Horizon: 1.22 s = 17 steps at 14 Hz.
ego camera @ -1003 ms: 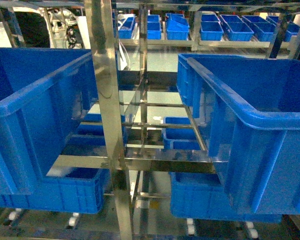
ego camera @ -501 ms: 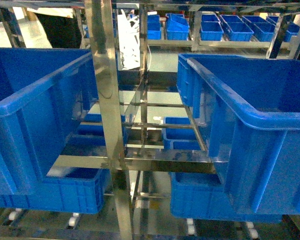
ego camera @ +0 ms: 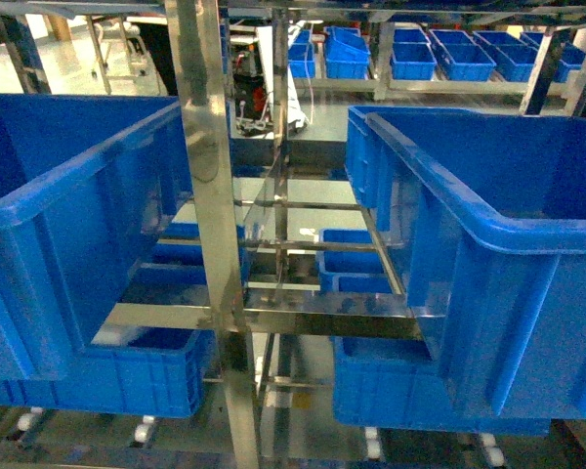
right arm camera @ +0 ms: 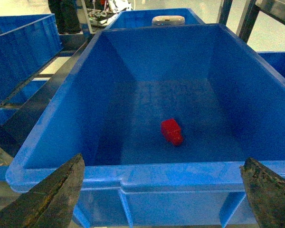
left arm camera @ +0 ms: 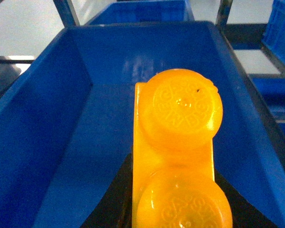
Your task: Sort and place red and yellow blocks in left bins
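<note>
A stainless-steel rack (ego camera: 220, 293) fills the head view, its shiny upright post running from top to bottom just left of centre and a flat crossbar spanning the lower middle. Two large blue bins rest on its upper rails: one (ego camera: 68, 205) at the left of the frame, one (ego camera: 488, 254) at the right, well apart with the post between them. Below the crossbar, further blue crates (ego camera: 107, 376) sit on the lower level at lower left and lower right. Along the top right of the frame, a far shelf (ego camera: 439, 86) carries a row of smaller blue trays (ego camera: 415, 59).
</note>
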{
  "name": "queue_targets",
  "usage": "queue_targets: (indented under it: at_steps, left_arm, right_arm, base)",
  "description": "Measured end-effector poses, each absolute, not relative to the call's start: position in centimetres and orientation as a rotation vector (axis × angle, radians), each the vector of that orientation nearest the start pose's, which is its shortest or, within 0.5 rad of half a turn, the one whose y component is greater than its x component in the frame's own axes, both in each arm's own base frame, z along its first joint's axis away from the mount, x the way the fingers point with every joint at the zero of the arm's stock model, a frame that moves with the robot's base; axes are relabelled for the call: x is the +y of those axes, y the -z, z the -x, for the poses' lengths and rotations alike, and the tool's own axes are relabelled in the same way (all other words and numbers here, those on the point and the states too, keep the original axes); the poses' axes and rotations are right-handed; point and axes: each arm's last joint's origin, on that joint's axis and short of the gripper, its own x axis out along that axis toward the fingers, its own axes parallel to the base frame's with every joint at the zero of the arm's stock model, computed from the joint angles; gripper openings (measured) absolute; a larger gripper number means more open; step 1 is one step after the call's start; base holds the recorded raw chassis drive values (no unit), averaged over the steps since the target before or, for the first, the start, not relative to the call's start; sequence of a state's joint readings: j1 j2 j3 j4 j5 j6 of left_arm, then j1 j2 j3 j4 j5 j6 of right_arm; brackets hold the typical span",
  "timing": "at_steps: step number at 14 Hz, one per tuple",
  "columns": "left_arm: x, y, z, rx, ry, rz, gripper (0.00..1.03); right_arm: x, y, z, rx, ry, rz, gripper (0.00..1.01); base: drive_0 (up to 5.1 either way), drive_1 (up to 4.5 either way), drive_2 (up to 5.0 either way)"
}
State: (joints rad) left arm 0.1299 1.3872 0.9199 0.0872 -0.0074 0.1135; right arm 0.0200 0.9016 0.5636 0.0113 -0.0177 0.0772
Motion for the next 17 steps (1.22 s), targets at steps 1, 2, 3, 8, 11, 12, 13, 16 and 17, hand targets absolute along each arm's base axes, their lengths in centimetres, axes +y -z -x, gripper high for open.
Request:
queue_targets:
  at_steps: [1, 2, 3, 8, 11, 12, 13, 16, 17]
  left_arm:
    - [4.5, -26.0, -32.2, 0.443, -0.096, -0.113, 0.26]
    - [5.2, -24.0, -34.3, 0.561, -0.073, -0.130, 0.26]
    - [6.1, -22.2, -36.0, 0.652, -0.069, -0.131, 0.26]
    - [11.4, -20.2, -43.6, 0.734, -0.149, -0.204, 0.26]
    - [13.3, -18.3, -44.9, 0.800, -0.108, -0.252, 0.26]
    - [13.5, -17.6, -44.9, 0.811, -0.097, -0.256, 0.26]
    - [13.6, -17.1, -44.8, 0.803, -0.091, -0.251, 0.40]
    - [12.1, -19.3, -43.2, 0.670, -0.091, -0.270, 0.72]
    - [11.0, -20.7, -42.3, 0.628, -0.081, -0.262, 0.81]
  right_arm:
    - [0.5, -25.5, -19.9, 0.328, -0.025, -0.076, 0.98]
    - [0.5, -25.5, -19.9, 0.328, -0.025, -0.076, 0.98]
    - [0.4, -25.5, -19.9, 0.328, -0.025, -0.076, 0.98]
    - [0.4, -25.5, -19.9, 0.328, -0.025, -0.076, 0.98]
    - [0.4, -25.5, -19.9, 0.328, -0.025, -0.076, 0.98]
    - [0.4, -25.5, -19.9, 0.328, -0.025, -0.077, 0.98]
    - [0.4, -25.5, -19.9, 0.328, -0.025, -0.076, 0.98]
    - [0.4, -25.5, -19.9, 0.328, -0.025, -0.076, 0.98]
    - [0.4, -25.5, -19.9, 0.328, -0.025, -0.076, 0.98]
  base:
    - [0.0, 0.00, 0.0]
    - [0.0, 0.00, 0.0]
    - [0.0, 0.00, 0.0]
    - [0.0, 0.00, 0.0]
    - [0.0, 0.00, 0.0]
    - [0.0, 0.00, 0.0]
    - [0.0, 0.00, 0.0]
    - [0.0, 0.00, 0.0]
    - [0.0, 0.00, 0.0]
